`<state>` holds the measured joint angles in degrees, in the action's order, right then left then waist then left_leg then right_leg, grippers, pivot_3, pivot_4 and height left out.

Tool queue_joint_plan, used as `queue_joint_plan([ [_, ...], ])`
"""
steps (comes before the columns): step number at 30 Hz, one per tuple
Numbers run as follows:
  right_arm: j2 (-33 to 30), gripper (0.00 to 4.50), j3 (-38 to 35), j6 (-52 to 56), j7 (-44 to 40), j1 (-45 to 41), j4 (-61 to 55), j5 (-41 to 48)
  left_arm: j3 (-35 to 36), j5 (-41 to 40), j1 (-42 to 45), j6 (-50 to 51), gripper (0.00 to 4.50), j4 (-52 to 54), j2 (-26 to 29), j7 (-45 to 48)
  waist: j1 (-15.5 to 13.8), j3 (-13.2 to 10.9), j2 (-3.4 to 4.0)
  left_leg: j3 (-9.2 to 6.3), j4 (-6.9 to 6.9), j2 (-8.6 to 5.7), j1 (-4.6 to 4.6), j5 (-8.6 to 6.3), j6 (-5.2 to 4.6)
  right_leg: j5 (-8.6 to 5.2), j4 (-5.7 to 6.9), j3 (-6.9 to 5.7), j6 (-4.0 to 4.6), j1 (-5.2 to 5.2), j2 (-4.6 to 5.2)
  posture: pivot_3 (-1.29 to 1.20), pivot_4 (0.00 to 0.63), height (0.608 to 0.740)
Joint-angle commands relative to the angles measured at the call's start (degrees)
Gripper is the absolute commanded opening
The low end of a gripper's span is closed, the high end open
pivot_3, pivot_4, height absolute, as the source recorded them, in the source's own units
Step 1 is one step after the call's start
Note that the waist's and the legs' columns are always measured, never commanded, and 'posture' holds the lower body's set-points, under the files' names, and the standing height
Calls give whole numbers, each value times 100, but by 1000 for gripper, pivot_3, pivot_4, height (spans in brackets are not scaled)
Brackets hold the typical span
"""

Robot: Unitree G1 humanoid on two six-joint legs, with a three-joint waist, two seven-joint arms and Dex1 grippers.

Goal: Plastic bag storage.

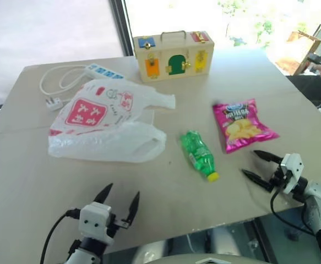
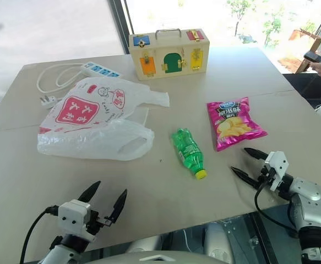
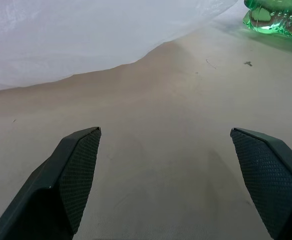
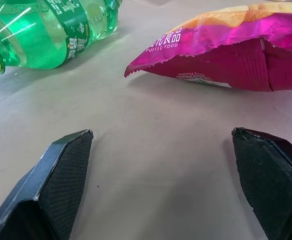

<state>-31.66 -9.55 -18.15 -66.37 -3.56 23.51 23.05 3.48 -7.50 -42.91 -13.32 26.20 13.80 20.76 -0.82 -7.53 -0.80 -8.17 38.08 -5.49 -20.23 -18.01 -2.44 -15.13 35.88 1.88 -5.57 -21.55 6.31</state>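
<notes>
Starting the storage step well means, by the look of it, reaching the left gripper (image 1: 120, 200) forward from the near edge of the table (image 1: 28, 181) to the plastic bag (image 1: 102, 124), which lies spread flat on the table's left half, near the far left corner rather than the near edge. Both grippers hover low over the near edge with jaws spread wide and nothing held; the right gripper (image 1: 255, 165) sits by the near right corner, pointing toward the green bottle (image 1: 199, 155) and the pink chip packet (image 1: 240, 124). Thin crinkly film probably slips, so pinching a bunched fold or a handle should hold better than a flat sheet. A wooden box (image 1: 174, 55) stands shut at the far edge, its contents hidden; the bag itself looks empty and flat
</notes>
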Motion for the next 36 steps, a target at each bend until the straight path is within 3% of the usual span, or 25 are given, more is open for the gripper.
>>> queue_joint_plan([
  [1, -51, 4500, -46, 37, -41, 90, 189, -40, 27, -23, -23, -172, 4416, 11, 0, 8, 0, 0, 0, 0, 0, 0, 0, 0, 0, 0, 0, 0, 0, 0, 0, 0, 150, 740],
  [30, -70, 4500, -122, 72, -208, 399, -105, 38, -4, -264, -73, -40, 4416, 270, 103, 183, -8, -9, 14, -2, 0, 0, -2, -6, 9, -1, -4, -3, 1, -1, 0, 0, 150, 740],
  [36, -494, 4500, -59, 761, -798, 937, -1267, 549, -77, -392, -120, 172, 4416, 722, 238, 321, -30, -24, 41, -6, 0, -1, -17, -9, 10, -2, -13, -9, 1, -11, 2, 0, 150, 740],
])
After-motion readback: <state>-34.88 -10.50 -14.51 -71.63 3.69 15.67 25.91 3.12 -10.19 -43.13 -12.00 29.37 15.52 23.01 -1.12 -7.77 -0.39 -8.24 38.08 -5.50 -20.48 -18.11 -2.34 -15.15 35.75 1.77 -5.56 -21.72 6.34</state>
